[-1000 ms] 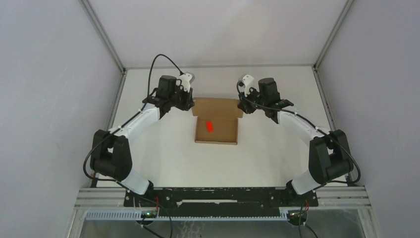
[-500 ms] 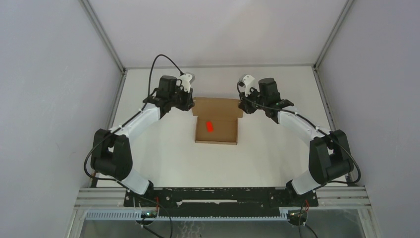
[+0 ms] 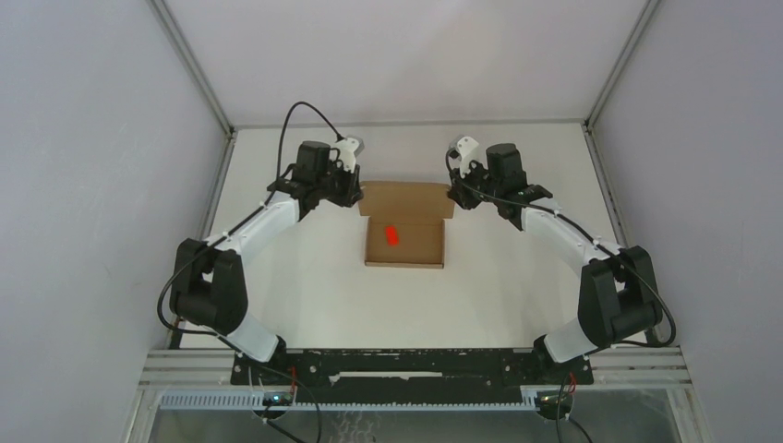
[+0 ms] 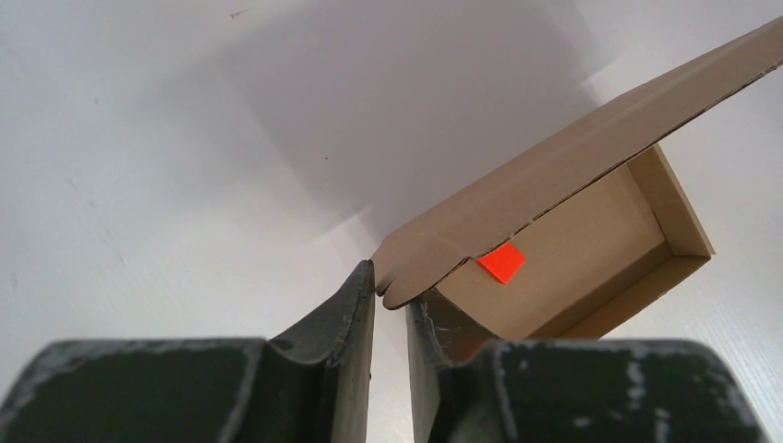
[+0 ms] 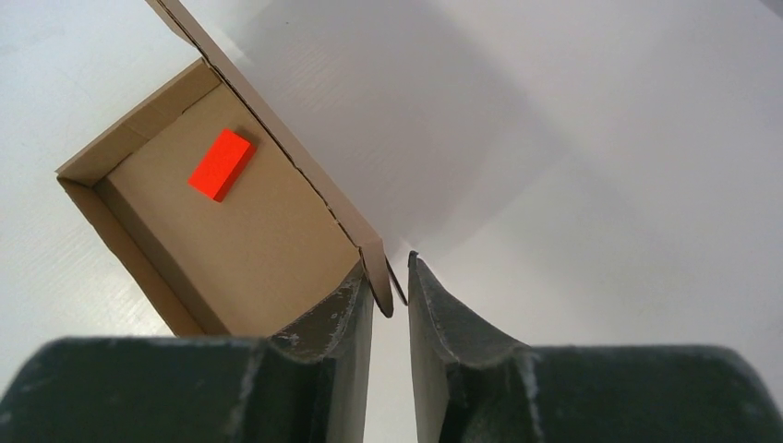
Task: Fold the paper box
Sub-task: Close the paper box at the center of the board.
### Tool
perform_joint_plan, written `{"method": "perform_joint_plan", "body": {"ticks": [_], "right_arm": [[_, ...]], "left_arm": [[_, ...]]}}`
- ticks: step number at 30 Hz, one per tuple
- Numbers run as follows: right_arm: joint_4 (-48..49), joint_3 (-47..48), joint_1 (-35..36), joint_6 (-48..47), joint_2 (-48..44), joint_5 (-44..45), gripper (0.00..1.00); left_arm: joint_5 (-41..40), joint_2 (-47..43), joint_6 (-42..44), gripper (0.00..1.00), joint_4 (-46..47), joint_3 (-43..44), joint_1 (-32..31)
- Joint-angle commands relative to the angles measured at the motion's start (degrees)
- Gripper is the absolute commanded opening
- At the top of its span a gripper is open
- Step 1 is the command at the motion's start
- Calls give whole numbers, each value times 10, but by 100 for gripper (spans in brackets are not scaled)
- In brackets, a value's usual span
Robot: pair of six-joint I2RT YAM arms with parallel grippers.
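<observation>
The paper box (image 3: pixel 404 242) is brown cardboard and lies open in the middle of the table, with a small red block (image 3: pixel 391 235) inside. Its lid (image 3: pixel 406 198) stands raised along the far side. My left gripper (image 3: pixel 355 192) is at the lid's left corner. In the left wrist view (image 4: pixel 390 286) its fingers are closed to a narrow gap on the lid's corner tab (image 4: pixel 406 272). My right gripper (image 3: pixel 452 196) is at the lid's right corner. In the right wrist view (image 5: pixel 390 281) its fingers pinch the other corner tab (image 5: pixel 377 272).
The white table (image 3: pixel 305 277) is walled on the left, right and back by grey panels. A metal frame runs along the near edge by the arm bases (image 3: pixel 406 365).
My right gripper and arm have shifted slightly right and back, and the box has slid a little right with it. The left arm has hardly moved.
</observation>
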Motion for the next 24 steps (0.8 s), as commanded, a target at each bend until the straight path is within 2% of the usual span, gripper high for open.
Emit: {"method": "perform_joint_plan", "body": {"ticks": [1, 15, 19, 24], "right_arm": [[22, 9, -4, 0, -19, -7, 27], [22, 8, -1, 0, -11, -11, 22], [21, 9, -1, -1, -11, -11, 22], [23, 9, -1, -1, -10, -10, 22]], "left_arm": [[15, 0, 9, 23, -5, 48, -1], [19, -1, 10, 23, -5, 57, -5], [11, 2, 10, 33, -7, 58, -7], [6, 3, 10, 33, -7, 58, -7]]}}
